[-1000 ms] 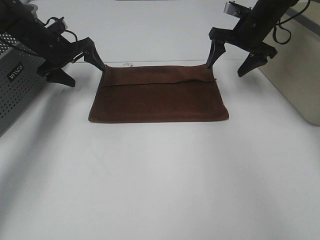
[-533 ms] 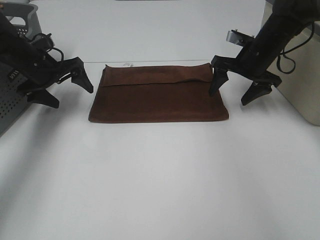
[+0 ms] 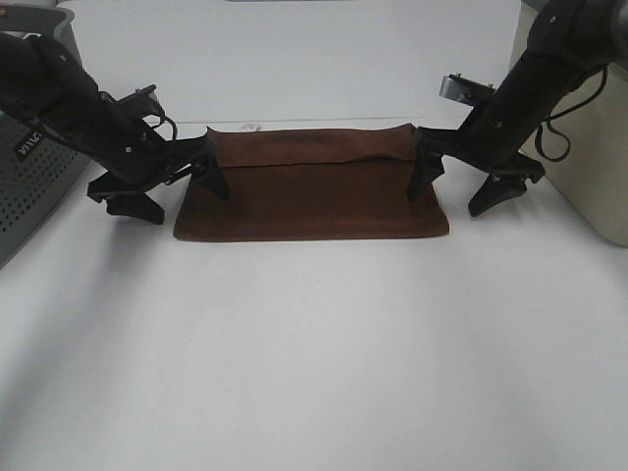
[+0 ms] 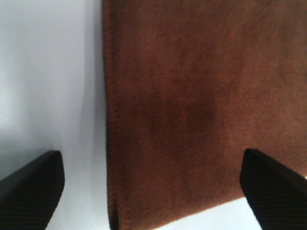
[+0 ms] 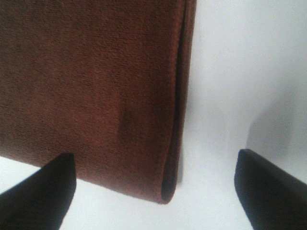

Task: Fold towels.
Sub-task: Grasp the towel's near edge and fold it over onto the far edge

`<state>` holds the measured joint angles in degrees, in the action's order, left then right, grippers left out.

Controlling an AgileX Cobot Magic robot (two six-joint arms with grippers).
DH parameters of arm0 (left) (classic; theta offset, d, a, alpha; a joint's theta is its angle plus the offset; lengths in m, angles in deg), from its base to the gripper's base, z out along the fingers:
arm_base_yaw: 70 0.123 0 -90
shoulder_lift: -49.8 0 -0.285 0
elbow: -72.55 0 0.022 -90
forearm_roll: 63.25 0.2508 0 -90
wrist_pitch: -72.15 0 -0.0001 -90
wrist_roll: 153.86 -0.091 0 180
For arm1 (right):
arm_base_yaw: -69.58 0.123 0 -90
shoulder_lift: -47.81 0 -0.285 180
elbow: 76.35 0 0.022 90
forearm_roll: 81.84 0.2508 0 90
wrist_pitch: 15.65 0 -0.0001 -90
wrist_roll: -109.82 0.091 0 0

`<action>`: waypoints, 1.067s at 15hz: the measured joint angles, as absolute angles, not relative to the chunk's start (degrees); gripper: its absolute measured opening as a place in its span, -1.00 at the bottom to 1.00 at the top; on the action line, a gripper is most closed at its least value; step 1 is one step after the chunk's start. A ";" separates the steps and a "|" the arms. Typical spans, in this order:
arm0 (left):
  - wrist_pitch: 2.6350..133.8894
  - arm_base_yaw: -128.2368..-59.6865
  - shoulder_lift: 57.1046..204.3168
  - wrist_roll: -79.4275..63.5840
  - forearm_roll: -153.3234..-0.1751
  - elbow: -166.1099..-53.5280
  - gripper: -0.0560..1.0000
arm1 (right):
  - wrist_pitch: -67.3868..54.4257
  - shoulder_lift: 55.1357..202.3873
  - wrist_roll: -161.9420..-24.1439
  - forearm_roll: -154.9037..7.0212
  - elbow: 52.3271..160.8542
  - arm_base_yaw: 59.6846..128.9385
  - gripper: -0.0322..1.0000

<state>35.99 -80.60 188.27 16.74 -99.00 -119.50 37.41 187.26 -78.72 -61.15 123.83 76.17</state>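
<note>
The towel (image 3: pixel 312 186) lies flat at the middle of the white table (image 3: pixel 314 343), folded into a dark reddish-brown rectangle. A folded-over flap forms a band along its far long side. A small pale speck at the far edge may be its tag (image 3: pixel 251 126), but it is too small to be sure.

The left gripper (image 3: pixel 190 206) sits low at the towel's left short edge with its jaws spread wide. One finger is over the cloth and the other is out over bare table. From above, it is unclear whether the inner fingertip touches the cloth. In the left wrist view only two dark fingertips show at the frame's edge, and the towel's edge runs between them.

The right gripper (image 3: pixel 444 204) straddles the right short edge in the same way, jaws wide and nothing held. Its wrist view shows stacked layers at the towel's corner, with both fingertips cut off by the frame.

A grey perforated box (image 3: pixel 25 186) on the left and a beige box (image 3: pixel 589 147) on the right are only partly in view.
</note>
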 joint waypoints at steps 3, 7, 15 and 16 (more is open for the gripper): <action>36.51 -80.71 189.25 17.94 -100.55 -120.19 0.70 | 37.24 189.04 -81.64 -57.54 123.83 76.17 0.55; 35.82 -80.71 190.22 18.00 -101.18 -120.19 -0.07 | 35.17 190.81 -83.76 -50.49 123.83 76.17 0.02; 31.87 -80.71 185.98 18.17 -94.19 -119.90 -0.88 | 37.75 189.50 -77.86 -55.31 123.09 76.17 -0.94; 30.89 -80.71 184.78 18.17 -93.45 -119.27 -0.88 | 38.27 188.01 -77.51 -55.77 121.60 76.17 -0.94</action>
